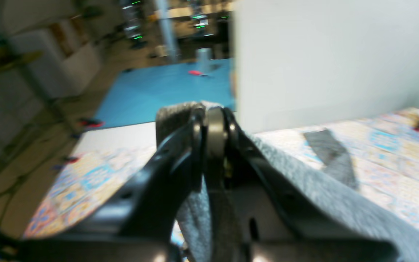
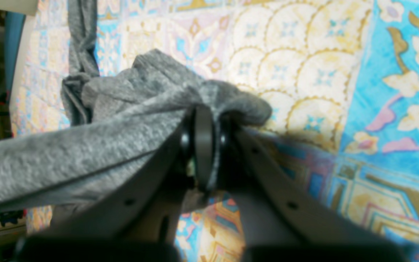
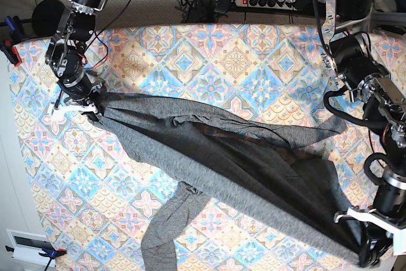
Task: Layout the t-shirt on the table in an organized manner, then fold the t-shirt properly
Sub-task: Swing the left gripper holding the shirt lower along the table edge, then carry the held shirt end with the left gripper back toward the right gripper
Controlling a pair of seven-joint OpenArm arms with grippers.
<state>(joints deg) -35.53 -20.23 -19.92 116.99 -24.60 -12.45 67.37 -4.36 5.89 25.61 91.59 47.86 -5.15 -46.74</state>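
Scene: two robot arms stretch a dark-grey long-sleeved t-shirt (image 3: 235, 169) across a counter (image 3: 209, 49) covered in pastel diamond-tile cloth.

Right pincer: the right pincer (image 3: 89, 105) sits at the left of the base view, clamped tight on a bunched wad of grey knit; the right wrist view shows fabric pinched between its closed tips, just above the counter.

Left pincer: the left pincer (image 3: 365, 249) sits at the lower right of the base view, near the counter's edge, also closed on the shirt; the left wrist view shows cloth caught between its tips and trailing away over the pattern.

Where the shirt lies: it runs diagonally between the two grips, mostly lifted off the counter, wrinkled and twisted through the middle.

Loose sleeve: one sleeve (image 3: 166, 233) hangs free towards the near edge, held by neither arm.

Why held this way: judging from the layout, opposite ends are gripped well apart so the body can be pulled taut and spread flat (the laying-out stage, with folding not yet begun).

Likely difficulty: soft knit may stay creased where it is bunched.

Writing: none readable; the shirt is plain, and both wrist views are blurred.
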